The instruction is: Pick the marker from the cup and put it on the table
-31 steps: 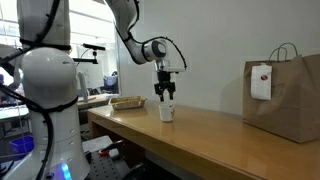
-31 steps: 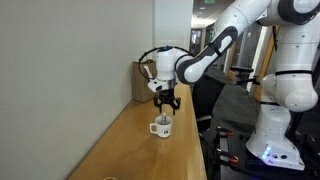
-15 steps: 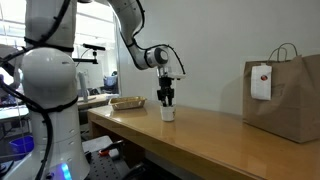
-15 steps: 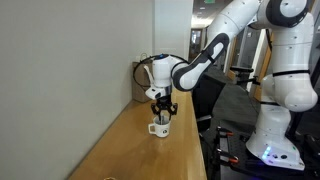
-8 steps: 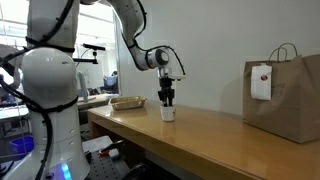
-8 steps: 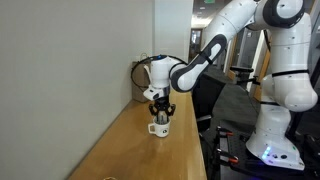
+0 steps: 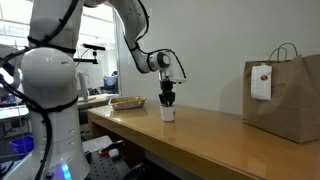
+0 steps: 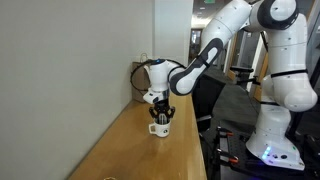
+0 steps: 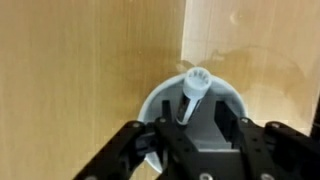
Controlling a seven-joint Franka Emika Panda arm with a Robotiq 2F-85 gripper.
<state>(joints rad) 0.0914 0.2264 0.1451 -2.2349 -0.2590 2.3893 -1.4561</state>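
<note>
Right now the black claw [image 9: 200, 123] straddles the pale grey stick-like marker [image 9: 193, 88] inside the small white cylindrical cup [image 9: 226, 96]; whether it pinches, I can't tell.

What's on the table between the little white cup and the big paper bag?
Nothing: in an exterior view, only bare table shows between cup and paper bag.

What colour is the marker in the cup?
The marker has a pale grey-white cap end and a pale barrel below, inside the white cup. It shows best in the wrist view.
</note>
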